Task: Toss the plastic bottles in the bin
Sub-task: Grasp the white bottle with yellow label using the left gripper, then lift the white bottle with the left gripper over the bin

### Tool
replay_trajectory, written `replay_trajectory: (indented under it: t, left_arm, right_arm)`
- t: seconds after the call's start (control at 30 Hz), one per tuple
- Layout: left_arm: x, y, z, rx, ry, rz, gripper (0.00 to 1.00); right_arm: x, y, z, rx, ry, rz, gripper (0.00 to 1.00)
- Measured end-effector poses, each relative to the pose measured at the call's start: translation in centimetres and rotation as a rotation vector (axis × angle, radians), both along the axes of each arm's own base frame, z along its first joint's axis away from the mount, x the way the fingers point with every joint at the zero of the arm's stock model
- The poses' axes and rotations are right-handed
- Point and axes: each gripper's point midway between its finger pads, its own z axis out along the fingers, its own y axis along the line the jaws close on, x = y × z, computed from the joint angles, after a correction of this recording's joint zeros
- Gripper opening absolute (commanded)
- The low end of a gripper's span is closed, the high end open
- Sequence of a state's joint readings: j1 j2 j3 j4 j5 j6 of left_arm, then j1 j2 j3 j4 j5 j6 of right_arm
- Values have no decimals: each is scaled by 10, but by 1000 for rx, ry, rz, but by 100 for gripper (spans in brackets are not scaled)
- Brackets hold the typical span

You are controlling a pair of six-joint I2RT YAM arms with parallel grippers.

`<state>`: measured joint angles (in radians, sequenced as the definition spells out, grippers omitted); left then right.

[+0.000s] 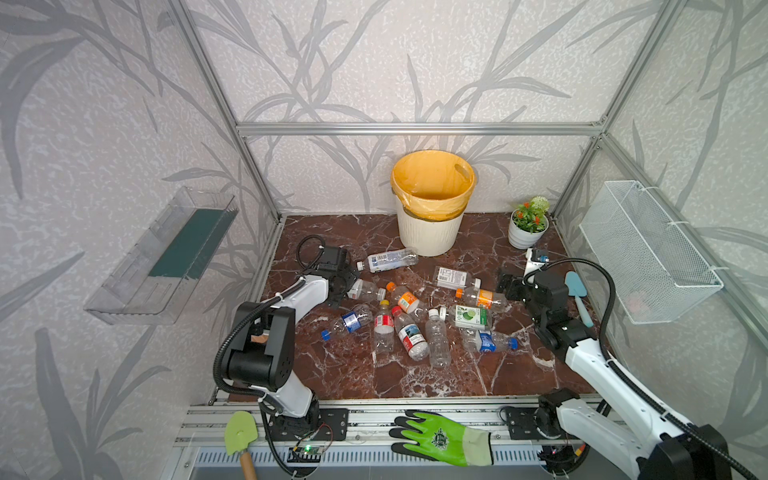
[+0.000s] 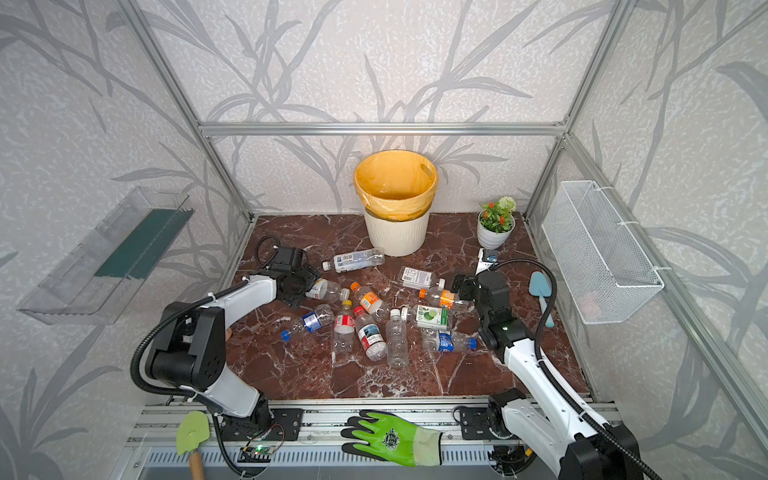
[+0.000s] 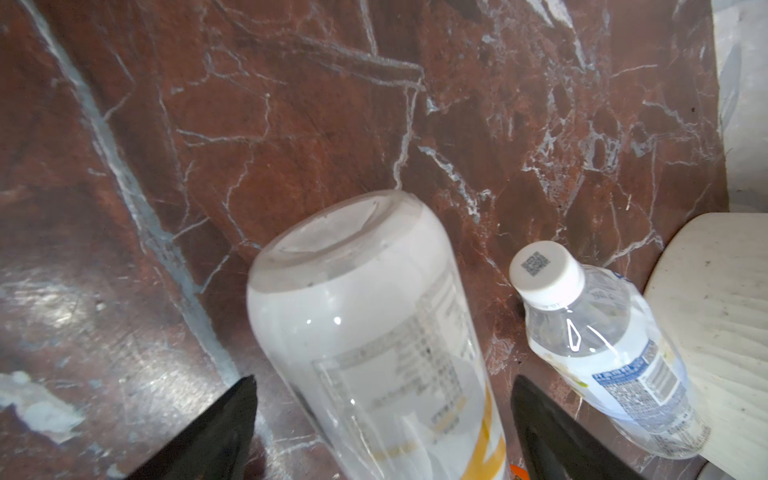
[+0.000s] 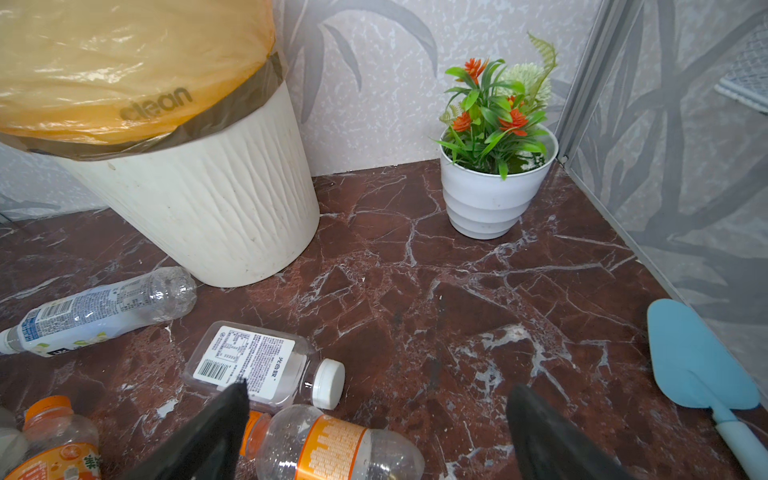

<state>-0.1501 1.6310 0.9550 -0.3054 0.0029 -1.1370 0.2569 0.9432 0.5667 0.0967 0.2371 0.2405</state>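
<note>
Several plastic bottles [image 1: 409, 320] lie scattered on the red marble floor in both top views. The cream ribbed bin [image 1: 430, 235] with its yellow bag stands at the back, also in the right wrist view as the bin [image 4: 199, 208]. My left gripper [image 3: 383, 379] is open, straddling a clear bottle with a white and yellow label [image 3: 374, 316]; gaps show on both sides. A white-capped bottle [image 3: 602, 353] lies beside it. My right gripper [image 4: 378, 386] is open above an orange-labelled bottle [image 4: 328, 449], not touching it. In a top view, the left gripper [image 1: 348, 286] is left of the pile and the right gripper [image 1: 506, 286] is right of it.
A small white flowerpot [image 1: 525, 237] stands at the back right. A blue trowel [image 1: 578, 297] lies by the right wall under a white wire basket [image 1: 648, 253]. A green glove [image 1: 440, 438] and a green trowel [image 1: 240, 432] rest on the front rail. A clear shelf [image 1: 162, 257] hangs on the left wall.
</note>
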Motion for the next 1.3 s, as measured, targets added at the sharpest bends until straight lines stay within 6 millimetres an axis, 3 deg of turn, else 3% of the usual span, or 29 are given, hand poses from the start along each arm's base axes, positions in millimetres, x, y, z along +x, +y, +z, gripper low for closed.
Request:
replay_trajectory:
  t: [0.27, 0.53, 0.9, 1.13, 1.3]
  left_arm:
    - [1, 0, -17, 3, 52, 2, 88]
    - [5, 3, -19, -23, 48, 28, 69]
    - [13, 16, -11, -63, -3, 86, 67]
    - [18, 25, 27, -81, -117, 112, 65]
    - [13, 42, 96, 2, -290, 124, 65]
  right_arm:
    - [-2, -6, 0, -2, -3, -21, 97]
    - [-6, -13, -3, -3, 0, -41, 97]
    - [-7, -15, -1, 0, -6, -46, 97]
    - [-7, -14, -1, 10, -7, -46, 97]
    - [-8, -15, 2, 12, -17, -47, 97]
